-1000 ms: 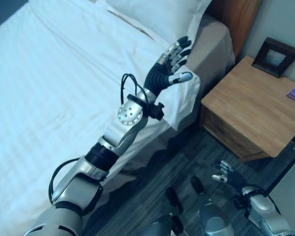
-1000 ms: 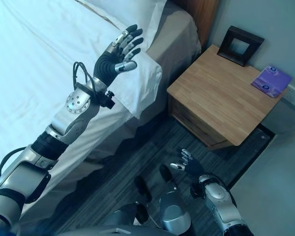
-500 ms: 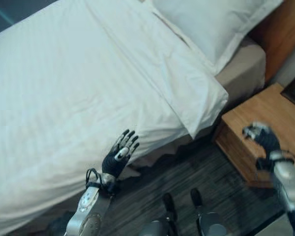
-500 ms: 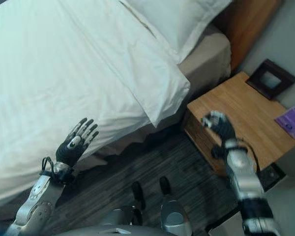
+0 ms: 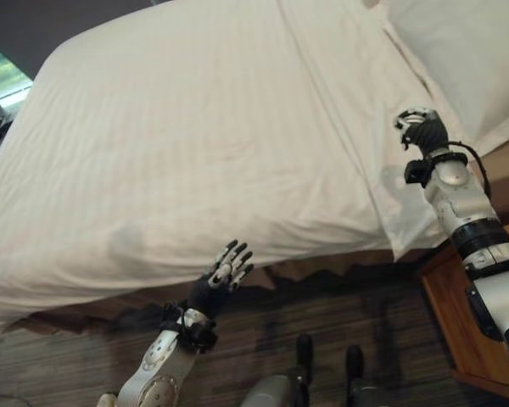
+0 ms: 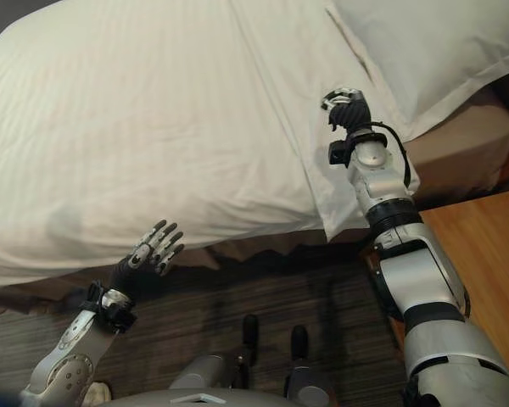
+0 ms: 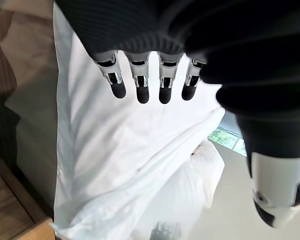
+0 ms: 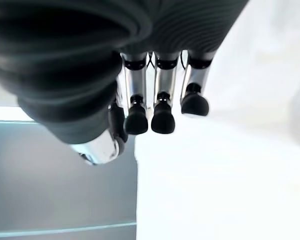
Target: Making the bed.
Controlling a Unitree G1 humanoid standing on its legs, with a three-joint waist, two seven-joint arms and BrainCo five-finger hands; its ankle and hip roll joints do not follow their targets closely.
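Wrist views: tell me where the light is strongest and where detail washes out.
Right wrist view: the white striped duvet glares to almost blank white past the curled right hand. Left wrist view: daylight enters at a window beyond the bed; the duvet's folds keep soft shading, and the open left hand reads dark against them.

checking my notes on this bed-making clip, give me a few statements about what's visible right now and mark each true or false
1. The right hand is over the white duvet near its folded-back top edge. True.
2. The left hand grips the duvet's side edge. False: its fingers are straight and spread, holding nothing, low beside the bed.
3. A pillow lies at the head of the bed. True.
4. The wooden nightstand stands to the robot's left. False: it is on the robot's right.
5. The right hand's fingers are curled. True.
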